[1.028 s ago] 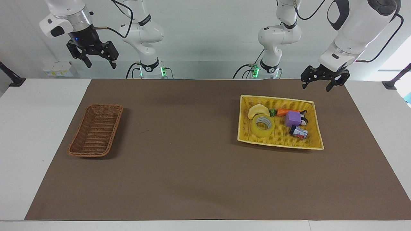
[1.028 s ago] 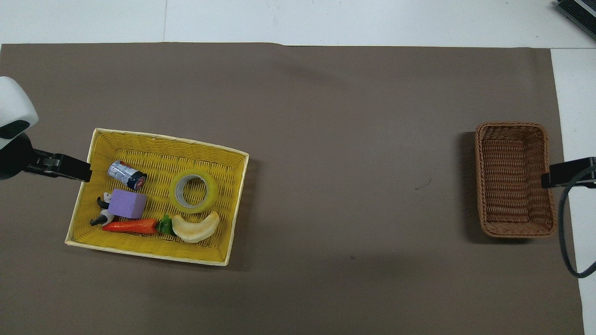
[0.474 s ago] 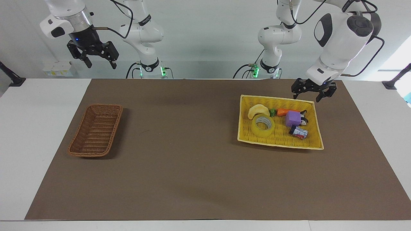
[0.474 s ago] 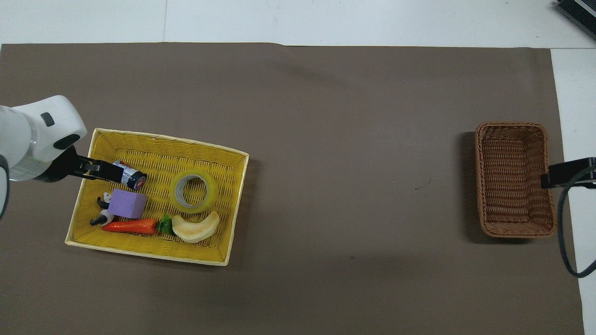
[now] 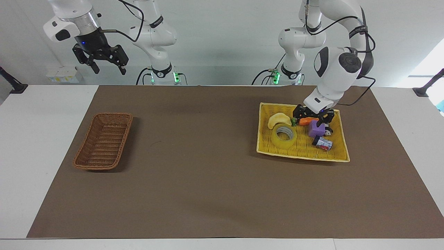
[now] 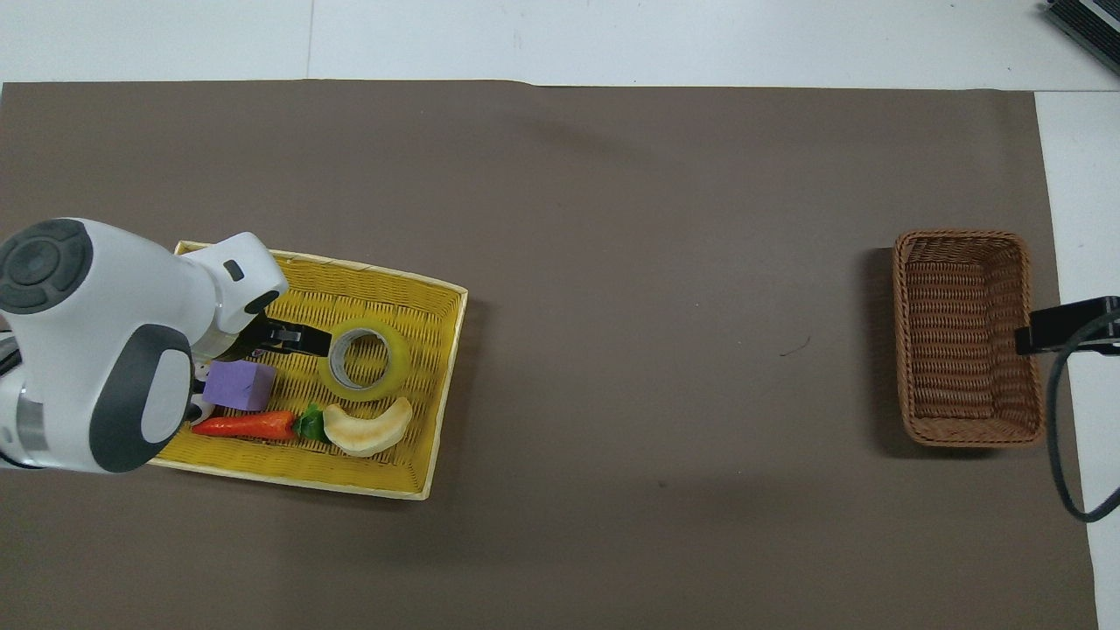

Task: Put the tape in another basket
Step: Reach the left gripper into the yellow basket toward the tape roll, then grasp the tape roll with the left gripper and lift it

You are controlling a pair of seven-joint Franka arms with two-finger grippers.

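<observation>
The tape [image 5: 284, 136], a yellow ring with a pale core, lies flat in the yellow woven tray [image 5: 301, 157] at the left arm's end of the table; it also shows in the overhead view [image 6: 363, 359]. My left gripper [image 5: 313, 118] is open and empty, low over the tray above the carrot and purple block, beside the tape; in the overhead view the left gripper [image 6: 302, 338] reaches to the tape's edge. The brown wicker basket [image 5: 104, 140] stands empty at the right arm's end, also in the overhead view [image 6: 962, 337]. My right gripper [image 5: 102, 66] waits, open, high above that end.
In the tray with the tape lie a pale crescent toy [image 5: 279, 119], a carrot [image 5: 305, 121], a purple block [image 5: 316, 129], a small can [image 5: 322, 143] and a panda figure [image 5: 328, 126]. A brown mat [image 5: 208, 166] covers the table between tray and basket.
My left arm has swung in from outside the tray's end and come down over the tray, toward the tape. The right arm, tape and basket have not moved.
</observation>
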